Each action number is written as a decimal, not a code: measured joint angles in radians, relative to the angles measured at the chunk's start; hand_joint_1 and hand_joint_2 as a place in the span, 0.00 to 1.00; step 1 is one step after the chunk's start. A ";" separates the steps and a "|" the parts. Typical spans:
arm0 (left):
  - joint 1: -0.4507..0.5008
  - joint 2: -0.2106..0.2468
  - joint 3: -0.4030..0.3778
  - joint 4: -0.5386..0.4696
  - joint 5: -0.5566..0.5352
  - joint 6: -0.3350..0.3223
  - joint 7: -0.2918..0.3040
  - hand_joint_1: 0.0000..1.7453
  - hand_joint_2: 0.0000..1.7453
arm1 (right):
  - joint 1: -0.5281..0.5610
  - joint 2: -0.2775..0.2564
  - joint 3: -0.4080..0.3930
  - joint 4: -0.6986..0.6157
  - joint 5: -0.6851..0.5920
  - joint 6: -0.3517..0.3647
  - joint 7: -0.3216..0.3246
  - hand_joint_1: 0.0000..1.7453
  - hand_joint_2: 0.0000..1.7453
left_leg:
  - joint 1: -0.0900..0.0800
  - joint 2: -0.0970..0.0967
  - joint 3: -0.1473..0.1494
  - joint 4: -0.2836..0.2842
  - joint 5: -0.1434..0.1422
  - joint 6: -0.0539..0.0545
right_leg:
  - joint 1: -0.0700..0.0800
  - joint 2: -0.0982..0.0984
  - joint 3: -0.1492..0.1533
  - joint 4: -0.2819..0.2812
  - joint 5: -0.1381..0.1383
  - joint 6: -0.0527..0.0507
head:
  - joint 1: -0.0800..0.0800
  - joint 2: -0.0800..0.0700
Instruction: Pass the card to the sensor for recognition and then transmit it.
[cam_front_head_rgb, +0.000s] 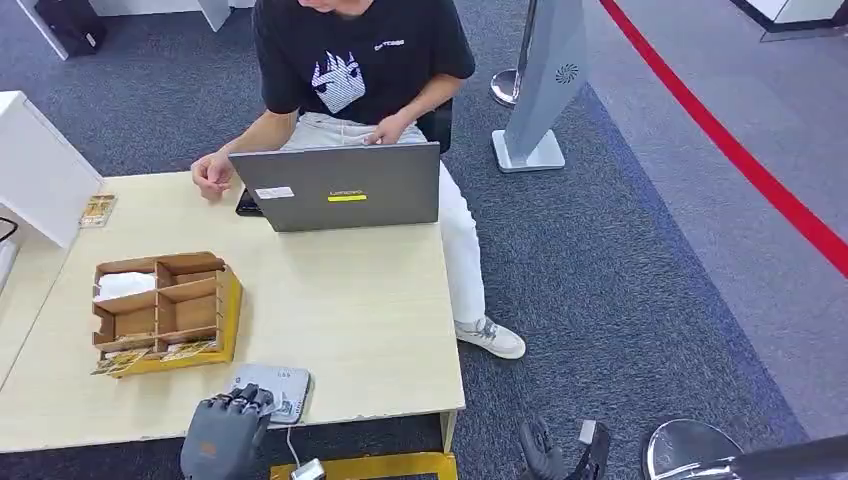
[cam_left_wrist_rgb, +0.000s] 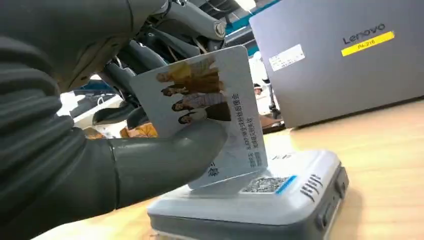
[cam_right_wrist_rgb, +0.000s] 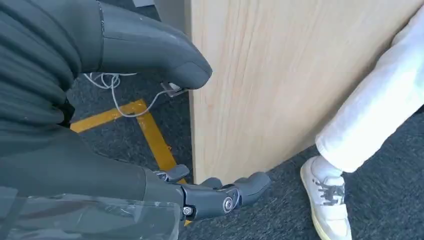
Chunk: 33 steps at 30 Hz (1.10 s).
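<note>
My left hand (cam_front_head_rgb: 226, 432) hovers over the grey card sensor (cam_front_head_rgb: 277, 389) at the table's front edge. In the left wrist view the hand (cam_left_wrist_rgb: 125, 160) pinches a white card (cam_left_wrist_rgb: 210, 107) printed with photos of people, thumb on its face. The card stands tilted, its lower edge just above the sensor's top (cam_left_wrist_rgb: 280, 187) beside the QR label. My right hand (cam_front_head_rgb: 548, 452) hangs below the table's right front corner, fingers apart and holding nothing; the right wrist view shows it (cam_right_wrist_rgb: 165, 150) beside the table's wooden side panel.
A wooden compartment box (cam_front_head_rgb: 165, 308) holding cards sits left of the sensor. A person (cam_front_head_rgb: 350, 70) sits across the table behind a grey laptop (cam_front_head_rgb: 345, 186). A white cabinet (cam_front_head_rgb: 35, 165) stands at far left. The person's shod foot is near my right hand.
</note>
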 joint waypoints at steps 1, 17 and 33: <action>-0.003 -0.004 0.005 0.005 0.000 0.002 0.000 1.00 1.00 | 0.000 0.000 0.000 0.000 0.002 0.000 0.000 0.00 1.00 | 0.000 0.000 0.000 0.000 0.000 0.000 | 0.000 0.000 0.000 0.000 0.000 0.000 | 0.000 0.000; -0.182 -0.011 0.141 -0.150 0.025 -0.080 -0.081 1.00 1.00 | -0.007 0.002 0.000 0.000 0.062 -0.021 0.018 0.00 1.00 | 0.000 -0.002 0.000 0.000 0.003 0.000 | 0.000 -0.003 0.000 0.001 0.002 0.000 | 0.000 0.000; -0.716 0.012 0.167 0.073 0.038 -0.354 0.010 1.00 1.00 | -0.042 0.018 0.031 0.000 0.127 -0.036 0.047 0.00 1.00 | 0.000 -0.002 0.000 0.001 0.006 0.000 | 0.000 -0.002 0.000 0.001 0.005 -0.001 | 0.000 0.000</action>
